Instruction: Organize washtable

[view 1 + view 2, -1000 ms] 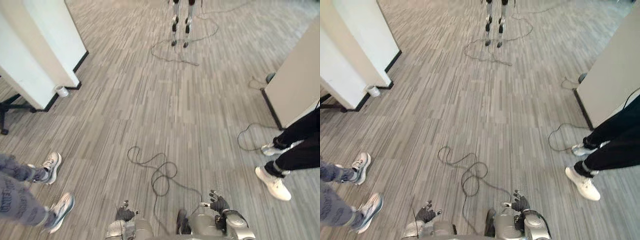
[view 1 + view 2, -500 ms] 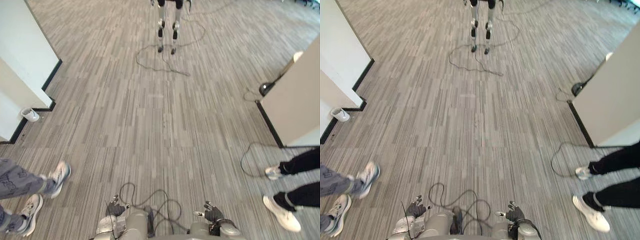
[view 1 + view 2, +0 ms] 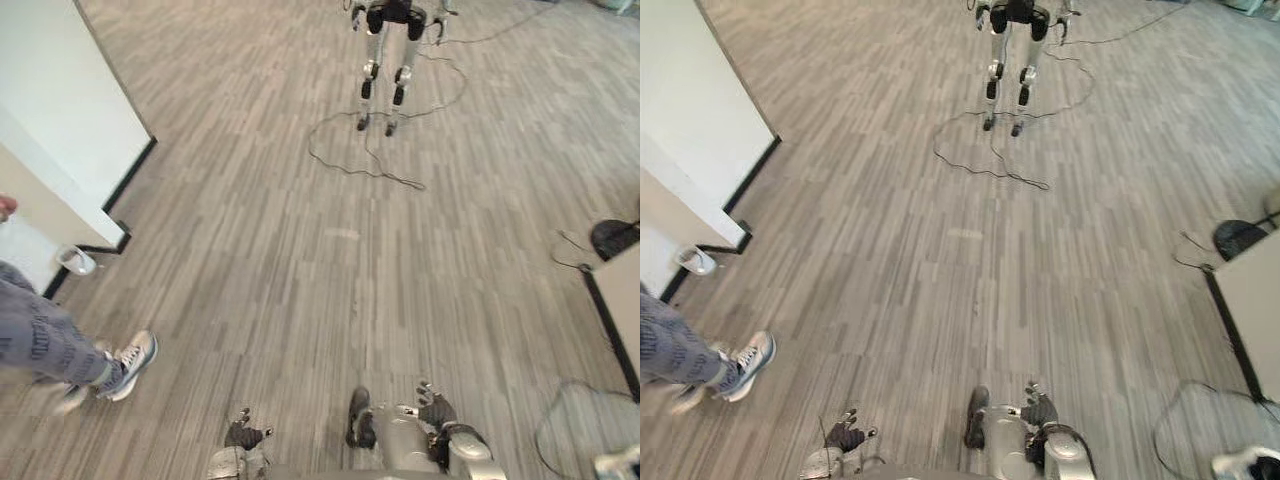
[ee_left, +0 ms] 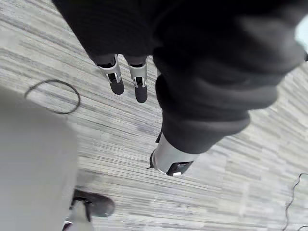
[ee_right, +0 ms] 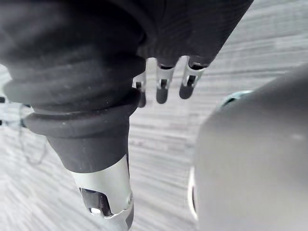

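Note:
My left hand (image 3: pixel 243 432) hangs low at the bottom of the eye views, over grey striped floor. Its fingers (image 4: pixel 115 79) are straight and relaxed and hold nothing. My right hand (image 3: pixel 435 410) hangs at the same height on the other side, and its fingers (image 5: pixel 163 82) are also straight and empty. Bare floor lies under both hands.
A white partition (image 3: pixel 60 110) stands at the left with a small white cup (image 3: pixel 76 261) at its foot. A person's leg and shoe (image 3: pixel 125 360) are at the near left. Another robot's legs (image 3: pixel 385 60) and a floor cable (image 3: pixel 360 165) are far ahead. A second partition (image 3: pixel 620 300) stands at the right.
The camera has moved, so the whole scene has shifted. The person at the left has stepped, and the person at the right is almost out of the picture. Both hands still hang open.

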You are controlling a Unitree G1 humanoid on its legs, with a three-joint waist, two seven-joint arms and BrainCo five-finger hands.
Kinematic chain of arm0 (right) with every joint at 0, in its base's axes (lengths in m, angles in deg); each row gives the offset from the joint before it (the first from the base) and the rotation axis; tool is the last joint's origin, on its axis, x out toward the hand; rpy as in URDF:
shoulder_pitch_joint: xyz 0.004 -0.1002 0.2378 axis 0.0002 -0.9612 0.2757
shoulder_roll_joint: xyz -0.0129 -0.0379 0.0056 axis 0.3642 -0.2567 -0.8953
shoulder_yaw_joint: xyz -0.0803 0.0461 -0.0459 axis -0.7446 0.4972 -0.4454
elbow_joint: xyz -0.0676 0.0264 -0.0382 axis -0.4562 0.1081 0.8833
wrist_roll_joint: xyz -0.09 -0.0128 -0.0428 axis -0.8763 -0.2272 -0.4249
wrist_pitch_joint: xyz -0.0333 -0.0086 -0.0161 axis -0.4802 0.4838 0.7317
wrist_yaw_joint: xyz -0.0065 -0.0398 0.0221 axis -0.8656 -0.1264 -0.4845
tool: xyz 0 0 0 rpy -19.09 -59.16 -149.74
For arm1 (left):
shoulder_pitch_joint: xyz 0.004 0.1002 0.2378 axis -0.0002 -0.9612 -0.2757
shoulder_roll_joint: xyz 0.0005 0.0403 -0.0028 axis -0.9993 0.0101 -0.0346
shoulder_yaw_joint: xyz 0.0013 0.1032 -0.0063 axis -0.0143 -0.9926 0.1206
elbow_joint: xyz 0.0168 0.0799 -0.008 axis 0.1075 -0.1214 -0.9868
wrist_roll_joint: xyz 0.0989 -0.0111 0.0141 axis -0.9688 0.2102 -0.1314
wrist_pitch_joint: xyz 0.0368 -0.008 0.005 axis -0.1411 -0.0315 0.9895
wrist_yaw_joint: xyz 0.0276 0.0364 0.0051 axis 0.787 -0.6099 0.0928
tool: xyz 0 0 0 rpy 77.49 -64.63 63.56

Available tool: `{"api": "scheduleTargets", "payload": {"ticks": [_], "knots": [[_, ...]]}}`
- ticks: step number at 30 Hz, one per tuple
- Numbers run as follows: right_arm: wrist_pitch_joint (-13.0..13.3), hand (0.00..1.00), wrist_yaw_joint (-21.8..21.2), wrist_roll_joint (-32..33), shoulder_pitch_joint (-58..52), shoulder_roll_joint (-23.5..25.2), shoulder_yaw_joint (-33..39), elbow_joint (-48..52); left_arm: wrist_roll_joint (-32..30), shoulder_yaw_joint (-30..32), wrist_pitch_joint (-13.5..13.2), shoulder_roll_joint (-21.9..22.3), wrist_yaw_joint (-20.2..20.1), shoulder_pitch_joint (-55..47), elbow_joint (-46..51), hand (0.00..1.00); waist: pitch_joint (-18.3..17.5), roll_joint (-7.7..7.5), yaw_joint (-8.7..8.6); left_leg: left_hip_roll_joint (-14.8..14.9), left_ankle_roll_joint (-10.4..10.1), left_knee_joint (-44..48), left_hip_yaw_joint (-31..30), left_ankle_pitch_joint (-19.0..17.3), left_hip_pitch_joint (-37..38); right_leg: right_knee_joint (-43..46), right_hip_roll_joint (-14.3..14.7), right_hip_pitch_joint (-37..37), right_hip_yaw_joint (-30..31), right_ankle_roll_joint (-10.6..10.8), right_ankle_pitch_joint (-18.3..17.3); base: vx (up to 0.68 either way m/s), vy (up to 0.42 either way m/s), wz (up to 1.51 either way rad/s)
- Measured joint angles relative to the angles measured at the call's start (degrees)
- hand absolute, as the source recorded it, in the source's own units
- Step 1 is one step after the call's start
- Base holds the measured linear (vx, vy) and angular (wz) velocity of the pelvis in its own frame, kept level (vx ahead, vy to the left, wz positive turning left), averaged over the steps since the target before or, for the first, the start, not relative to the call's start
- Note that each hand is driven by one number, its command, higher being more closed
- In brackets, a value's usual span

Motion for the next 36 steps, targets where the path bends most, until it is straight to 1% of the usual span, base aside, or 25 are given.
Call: {"api": "scheduleTargets", "payload": {"ticks": [1,2,3,4,7,8,9,10,11,12,13,14,15,16,17,19,21,25,27,29,31,33,34,35,36], "knots": [[-0.28,0.00,0.03,0.03,0.08,0.08,0.00,-0.23,-0.01,0.36,0.04,-0.18,-0.07,-0.06,0.44,0.00,0.05,0.06,0.15,1.67,0.41,4.79,1.43,-0.40,-2.22,-0.38,0.74,1.81,0.41,-0.14,-1.08,0.67,-0.107,-0.23],[-0.78,0.00,0.04,0.10,0.13,0.61,0.00,-0.75,0.02,0.79,0.03,-0.68,-0.02,0.03,1.20,0.00,0.46,-0.83,0.46,3.76,2.80,10.78,3.75,-1.92,-6.22,-1.93,1.32,6.28,1.13,-0.17,-2.69,0.63,-0.120,-0.24],[-1.14,0.00,0.07,0.18,0.09,1.46,-0.10,-1.64,0.04,0.81,0.01,-1.43,0.01,0.08,2.08,0.00,0.53,-2.54,0.95,4.11,4.86,11.10,5.82,-3.41,-9.43,-4.41,1.22,10.59,2.41,0.00,-3.09,0.60,-0.127,-0.32],[-1.24,0.00,0.07,0.19,0.04,1.79,-0.46,-2.09,0.04,0.75,-0.20,-1.79,0.01,0.09,2.16,0.00,0.21,-3.22,1.47,4.01,4.91,9.68,6.95,-4.36,-11.14,-6.12,1.20,12.44,3.40,0.00,-3.13,0.58,-0.130,-0.57],[-1.28,0.00,0.07,0.16,1.62,2.89,-1.20,-4.84,0.11,0.12,-1.01,-2.25,0.00,0.69,3.66,0.00,0.58,-4.75,3.33,0.39,6.25,-12.84,8.71,-7.24,-17.28,-12.53,0.28,19.66,7.82,1.62,-2.84,0.56,-0.038,-0.76],[-1.25,0.00,0.11,0.13,2.05,3.08,-1.18,-5.85,0.10,-0.20,-1.06,-2.15,0.02,0.78,3.56,0.00,0.57,-4.53,3.26,-1.95,5.15,-28.24,7.66,-5.77,-17.59,-14.09,-0.39,21.95,9.23,2.81,-3.55,0.50,0.089,-0.59],[-1.20,0.00,0.12,0.14,2.00,2.94,-1.19,-5.95,0.11,-0.88,-1.06,-2.11,0.05,0.73,3.52,0.00,0.43,-4.05,3.25,-2.73,4.40,-34.92,7.42,-4.08,-17.33,-14.99,-0.32,22.98,9.78,3.49,-3.96,0.56,0.158,-0.69],[-1.14,0.00,0.13,0.06,1.80,2.10,-1.21,-6.23,0.13,-2.11,-1.06,-1.83,0.07,0.67,3.02,0.00,-0.07,-2.45,3.37,-2.94,4.41,-43.73,6.88,0.52,-18.11,-16.91,0.50,25.15,11.25,5.02,-4.96,0.58,0.251,-0.72],[-1.20,0.00,0.14,0.03,1.33,1.48,-1.38,-6.63,0.63,-2.42,-1.06,-1.38,0.07,0.52,2.67,0.00,-0.78,-1.35,4.10,-3.06,8.23,-42.86,5.18,6.04,-19.15,-17.11,0.79,27.28,12.55,6.12,-7.43,0.50,0.266,-0.72],[-1.20,0.00,0.24,0.03,1.40,1.56,-1.31,-6.81,0.63,-2.50,-1.14,-1.43,0.05,0.54,2.55,0.00,-1.06,-1.62,4.45,-3.49,10.27,-40.70,4.58,8.40,-19.37,-16.29,0.43,27.97,13.63,6.70,-8.86,0.55,0.307,-0.52],[-1.17,0.00,0.35,-0.02,0.75,2.70,-1.34,-7.44,0.56,-2.90,-1.39,-2.41,-0.02,0.90,2.68,0.00,-2.23,-4.39,4.21,-6.39,11.61,-36.36,5.03,5.71,-19.79,-11.31,-3.06,27.51,14.15,8.44,-12.51,0.46,0.219,-0.16],[-1.12,0.00,0.33,-0.13,0.27,2.97,-1.36,-7.75,0.52,-3.42,-1.40,-2.95,0.00,1.03,2.44,0.00,-2.80,-5.39,4.08,-7.45,12.29,-35.68,4.99,4.22,-19.73,-7.32,-4.37,26.02,14.22,8.96,-13.26,0.71,0.287,0.00],[-1.20,0.00,0.12,-0.44,-0.11,2.97,-0.89,-8.33,0.54,-3.99,-1.38,-3.61,-0.02,1.09,1.58,0.00,-3.33,-6.09,4.06,-8.52,12.89,-35.81,5.50,2.16,-18.42,4.83,-6.19,21.14,14.36,10.05,-13.76,0.48,0.174,0.08],[-1.18,0.00,0.01,-0.38,-0.14,3.09,-0.46,-8.39,0.81,-4.01,-1.32,-4.06,-0.05,1.14,1.37,0.00,-3.22,-6.83,4.02,-9.44,13.45,-36.11,5.71,1.40,-17.22,12.12,-7.15,18.23,14.61,11.17,-13.07,0.69,0.252,0.20],[-1.11,0.00,0.01,-0.57,0.53,3.24,0.22,-8.43,1.00,-4.29,-0.72,-5.15,-0.01,1.79,0.67,0.00,-2.08,-8.33,2.99,-11.92,14.95,-36.21,5.65,-1.41,-13.01,30.11,-10.23,12.23,15.39,13.13,-6.78,0.43,0.146,0.26],[-1.08,0.00,-0.07,-1.03,1.19,2.72,0.12,-8.39,1.17,-4.98,-0.04,-5.63,0.16,2.25,-0.82,0.00,-0.90,-7.54,2.75,-12.59,15.47,-36.11,5.61,-3.81,-7.30,41.19,-12.34,8.82,14.33,11.79,-6.94,0.59,0.185,0.19],[-0.71,0.00,-0.02,-1.41,1.22,1.92,-1.25,-8.23,1.11,-6.88,0.19,-5.47,0.26,1.91,-1.55,0.00,-0.72,-6.56,2.70,-12.45,15.90,-41.34,5.30,-5.04,2.09,40.18,-13.09,4.52,9.97,8.55,-11.18,0.50,0.138,0.04],[-0.10,0.00,-0.06,-1.41,2.02,1.64,-1.27,-7.42,1.03,-7.80,0.30,-5.41,0.22,2.21,-2.03,0.00,-0.48,-6.21,2.14,-11.13,15.12,-47.54,4.16,-5.74,7.93,17.29,-9.70,-4.32,5.42,9.06,-10.74,0.42,0.019,0.11],[-0.02,0.00,-0.04,-1.42,2.79,1.63,-1.31,-7.45,0.44,-7.81,0.64,-5.26,0.23,2.17,-2.55,0.00,-0.14,-5.82,1.16,-10.29,13.63,-49.04,3.51,-7.54,10.62,-3.58,-7.49,-5.16,4.65,9.58,-2.15,0.48,-0.048,0.16],[-0.09,0.00,-0.03,-1.42,2.75,1.79,-1.01,-7.45,-0.01,-7.73,0.66,-5.22,0.21,2.10,-2.71,0.00,-0.15,-6.03,1.19,-10.66,12.01,-49.06,2.96,-10.24,13.06,-10.53,-7.56,-5.02,4.46,9.51,1.96,0.58,-0.143,0.20],[-0.32,0.00,-0.07,-1.52,2.55,1.50,-0.24,-7.09,-0.04,-7.54,0.66,-4.36,0.22,1.53,-2.72,0.00,-0.33,-5.09,0.84,-9.44,10.55,-48.52,1.39,-13.80,16.35,-8.31,-7.55,-4.18,4.51,7.83,5.31,0.54,-0.175,0.38],[-0.39,0.00,0.01,-1.63,2.35,2.00,0.66,-6.84,-0.27,-7.29,0.40,-3.77,-0.13,1.07,-2.56,0.00,-1.20,-4.47,0.56,-7.42,9.32,-40.80,-0.32,-14.63,14.70,-4.13,-6.94,-4.14,3.61,5.95,6.63,0.55,-0.255,0.49],[-0.67,0.00,-0.01,-1.70,1.95,1.79,1.28,-6.14,-0.42,-6.02,0.27,-3.15,-0.04,1.24,-2.29,0.00,-1.48,-4.05,0.37,-5.64,7.61,-30.02,-0.64,-14.04,10.65,-3.42,-6.60,-2.70,1.89,4.78,7.23,0.51,-0.303,0.41],[-0.96,0.00,-0.05,-1.92,1.27,1.02,1.18,-4.12,-0.54,-4.49,0.33,-2.11,0.00,0.96,-2.14,0.00,-1.71,-1.94,0.07,-2.75,3.23,-18.85,0.12,-11.38,6.12,-3.65,-4.72,-0.61,0.67,3.62,5.74,0.52,-0.286,0.29],[-1.08,0.00,-0.02,-2.01,1.15,0.81,1.16,-3.56,-0.58,-3.59,0.33,-1.56,0.01,0.72,-1.74,0.00,-1.73,-1.22,0.10,-0.79,1.16,-14.12,0.70,-9.51,4.29,-3.98,-3.72,0.50,0.56,2.81,5.10,0.52,-0.229,0.04]]}}
